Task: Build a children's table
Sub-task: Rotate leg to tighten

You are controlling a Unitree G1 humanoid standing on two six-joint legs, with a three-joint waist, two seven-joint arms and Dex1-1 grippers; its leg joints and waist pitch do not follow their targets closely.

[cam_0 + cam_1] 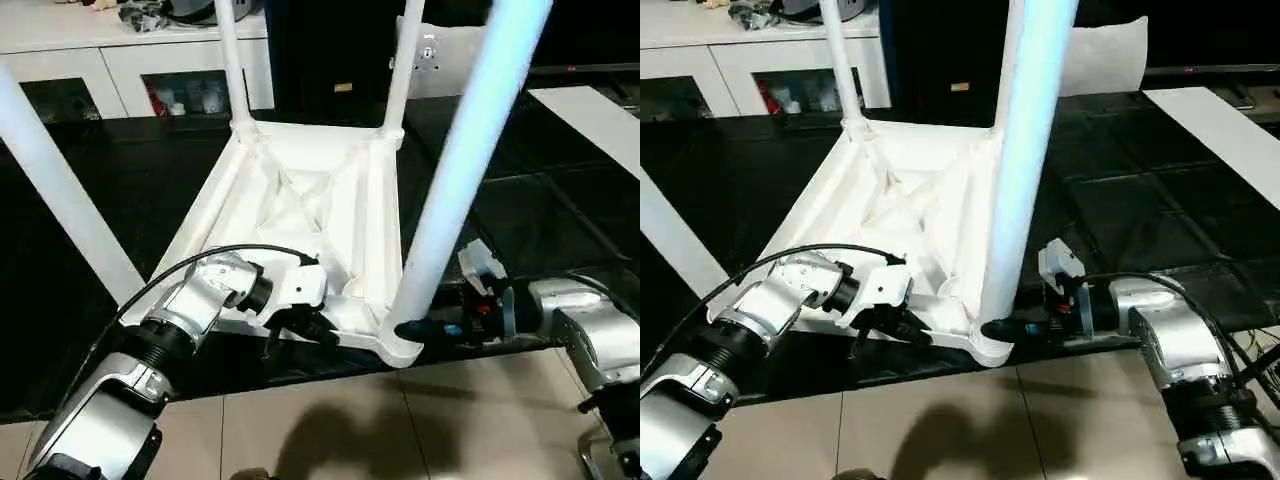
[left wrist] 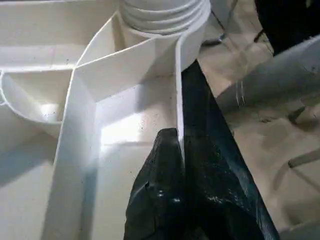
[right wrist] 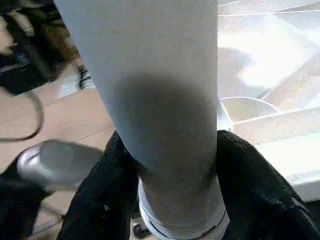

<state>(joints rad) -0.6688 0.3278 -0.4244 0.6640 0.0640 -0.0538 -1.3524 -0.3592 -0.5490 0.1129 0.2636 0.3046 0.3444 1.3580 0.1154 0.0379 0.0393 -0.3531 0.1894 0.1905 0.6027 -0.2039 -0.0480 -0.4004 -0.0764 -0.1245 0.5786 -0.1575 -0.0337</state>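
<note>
Left pincer is pinching tabletop rim; right pincer is clasping leg at 5 o'clock corner, risking cross-threading if tilted.

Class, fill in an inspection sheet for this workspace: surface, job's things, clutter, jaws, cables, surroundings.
Surface: raised table covered with black sheeting, pale floor tiles below it nearest the robot.
Job's things: table top upside down, legs standing in its corner sockets.
Clutter: nothing seen.
Jaws: left gripper shut on the table top's rim; right gripper around the near leg by its base.
Cables: black cable over the left arm.
Surroundings: white cabinet behind.
</note>
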